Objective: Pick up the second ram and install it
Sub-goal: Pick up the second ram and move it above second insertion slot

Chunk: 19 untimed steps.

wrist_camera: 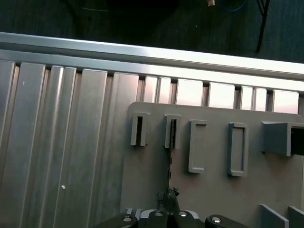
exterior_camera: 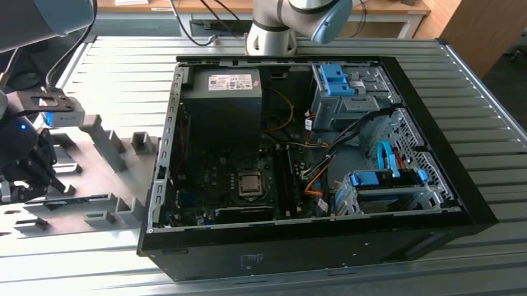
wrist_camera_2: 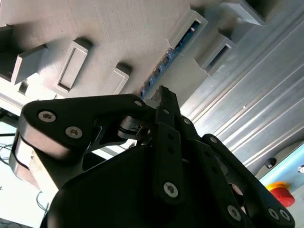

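The second ram [wrist_camera: 169, 159] is a thin dark strip standing on edge on the gray fixture plate [wrist_camera: 152, 185], its far end in a slotted gray block [wrist_camera: 172, 132]. In the second wrist view the second ram [wrist_camera_2: 164, 64] runs from that block [wrist_camera_2: 190, 26] to my fingertips. My gripper [wrist_camera: 168, 194] [wrist_camera_2: 162, 92] is shut on the stick's near end. In the exterior view my gripper [exterior_camera: 29, 169] hangs over the fixture plate [exterior_camera: 91, 179] at the far left, away from the open computer case [exterior_camera: 448, 185] and its motherboard [exterior_camera: 222, 179].
Several gray fixture blocks [exterior_camera: 107, 148] stand on the plate beside my gripper. The plate and case rest on a ribbed metal table [exterior_camera: 123, 68]. The arm's base [exterior_camera: 272, 31] is behind the case. A red button [wrist_camera_2: 278, 192] sits at the table's edge.
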Tool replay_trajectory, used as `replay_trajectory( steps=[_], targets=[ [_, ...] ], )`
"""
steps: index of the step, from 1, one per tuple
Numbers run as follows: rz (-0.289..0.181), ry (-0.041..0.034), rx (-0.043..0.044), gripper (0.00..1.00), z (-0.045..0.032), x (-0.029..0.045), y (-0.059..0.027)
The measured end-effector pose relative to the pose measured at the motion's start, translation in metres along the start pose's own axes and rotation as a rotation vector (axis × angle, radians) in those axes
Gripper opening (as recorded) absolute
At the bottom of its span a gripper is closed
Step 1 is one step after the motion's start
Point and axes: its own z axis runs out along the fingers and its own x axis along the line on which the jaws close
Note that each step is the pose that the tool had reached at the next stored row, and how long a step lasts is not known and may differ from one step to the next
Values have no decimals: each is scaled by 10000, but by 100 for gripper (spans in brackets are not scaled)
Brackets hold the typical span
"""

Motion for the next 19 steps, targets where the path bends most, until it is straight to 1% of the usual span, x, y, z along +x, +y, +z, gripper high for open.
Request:
replay_trajectory(
  steps=[3, 10, 17, 18, 19],
  targets=[
    [352, -55, 6, 11, 5, 0, 1],
    [1278, -93, 19, 11, 27, 1, 3],
    [1320, -95, 19, 11, 27, 0, 4],
    [1321, -96, 19, 11, 28, 0, 4],
    [1320, -95, 19, 17, 27, 1, 3]
  ],
)
